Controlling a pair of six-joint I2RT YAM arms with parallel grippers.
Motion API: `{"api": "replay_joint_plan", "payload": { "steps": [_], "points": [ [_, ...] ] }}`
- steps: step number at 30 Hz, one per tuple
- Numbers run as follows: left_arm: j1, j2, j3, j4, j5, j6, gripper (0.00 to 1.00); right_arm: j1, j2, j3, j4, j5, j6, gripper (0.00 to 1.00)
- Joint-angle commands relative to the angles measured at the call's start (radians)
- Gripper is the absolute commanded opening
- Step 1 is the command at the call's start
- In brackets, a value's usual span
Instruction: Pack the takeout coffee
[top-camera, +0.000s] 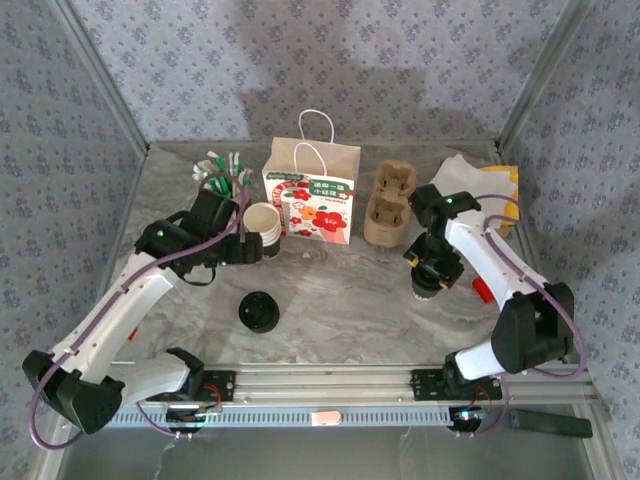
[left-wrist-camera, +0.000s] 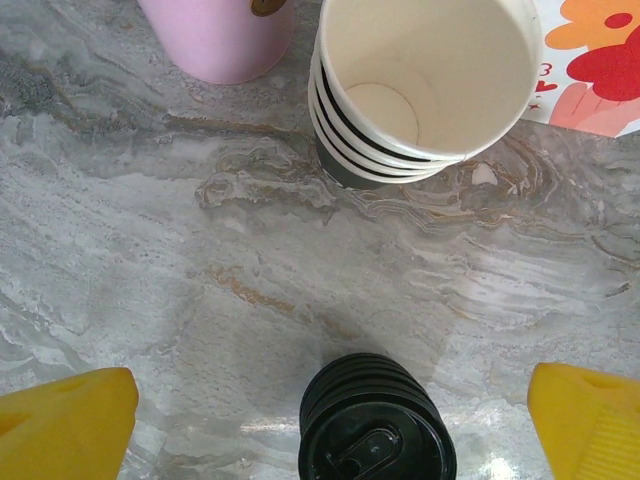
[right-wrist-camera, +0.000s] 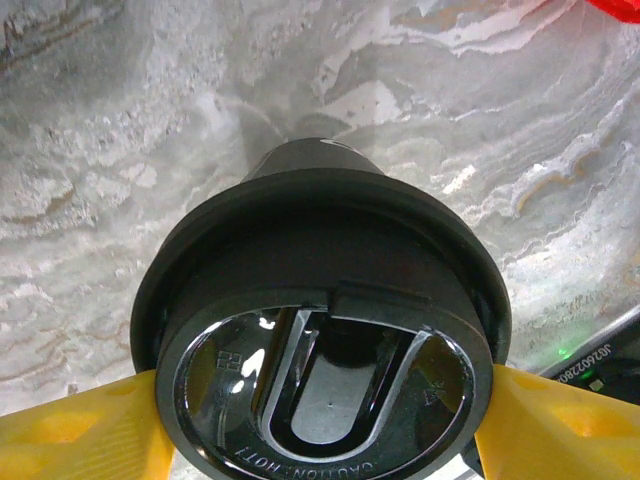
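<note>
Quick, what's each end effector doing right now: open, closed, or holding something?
Left end effector: open, holding nothing.
Right end effector: closed on the takeout coffee, gripping it at the lid.

Marbled grey counter: paper bag standing at the back, stack of cups just left of it, cardboard carrier to its right, black lids piled out front.

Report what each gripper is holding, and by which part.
The right gripper holds the lidded coffee cup by the sides of its black lid. The left gripper is open and holds nothing.
</note>
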Motion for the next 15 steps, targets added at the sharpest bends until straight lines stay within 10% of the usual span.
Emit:
{"api": "replay_joint_plan", "payload": {
  "steps": [1,15],
  "points": [
    [0.001,0.007,0.032,-0.014,0.003,0.009,1.00,-0.049,-0.003,0.011,0.017,-0.012,-0.070,0.75],
    [0.000,0.052,0.067,-0.036,0.006,-0.009,1.00,-0.212,0.137,0.112,0.060,-0.043,-0.187,0.76]
  ]
}}
